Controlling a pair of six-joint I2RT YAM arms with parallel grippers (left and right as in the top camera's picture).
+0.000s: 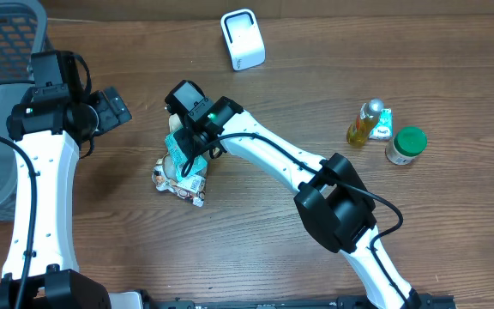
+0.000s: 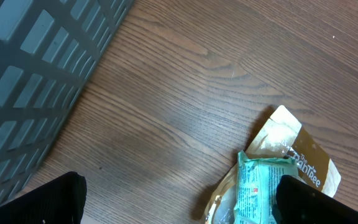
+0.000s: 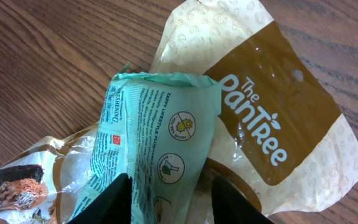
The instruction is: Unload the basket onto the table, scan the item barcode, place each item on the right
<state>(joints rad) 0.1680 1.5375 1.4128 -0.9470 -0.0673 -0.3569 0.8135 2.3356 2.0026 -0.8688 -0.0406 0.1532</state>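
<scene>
Wood-grain table (image 1: 316, 69) all around, and the right gripper (image 3: 169, 190) is down over the mint-green packet (image 3: 160, 118), which lies atop a tan PanTree pouch (image 3: 278, 124). Its jaws stand narrow, one finger on each side of the packet's lower end; whether they actually pinch it, I cannot tell. Off to the side, the left gripper (image 2: 179, 186) hangs wide open near the grey basket (image 2: 36, 74).
</scene>
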